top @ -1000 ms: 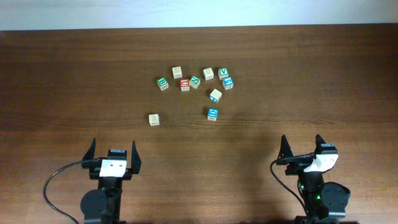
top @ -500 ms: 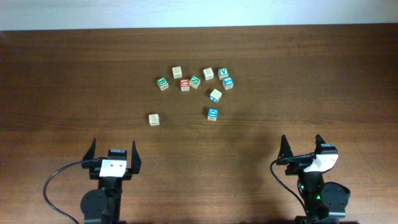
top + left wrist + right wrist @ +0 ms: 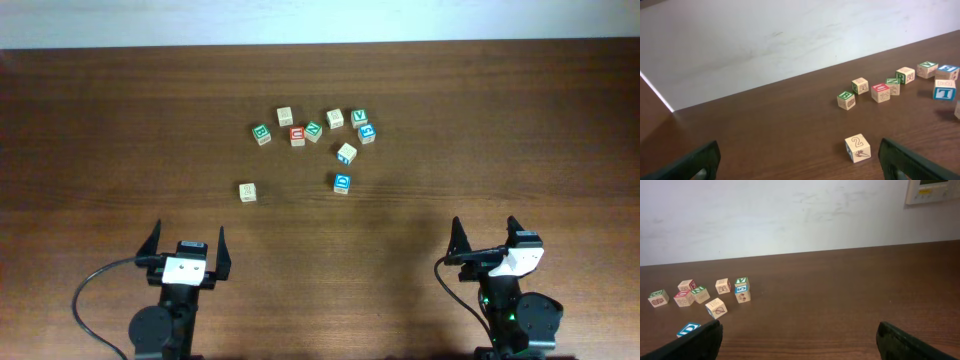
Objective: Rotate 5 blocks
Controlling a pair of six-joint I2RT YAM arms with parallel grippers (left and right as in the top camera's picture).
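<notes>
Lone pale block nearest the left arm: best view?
Left wrist: the lone pale block sits close, its "2" readable. Overhead shows the block small, print illegible. Right wrist leaves it out of frame.

Slight rightward shift of the left gripper, barely more than a nudge. Lone pale block, ahead and to the right of the jaws, now a little less off-centre from them.

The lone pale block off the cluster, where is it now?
In the overhead view the lone pale block sits left of centre, ahead and right of the left hand, with the green B block its nearest neighbour farther out.
</notes>
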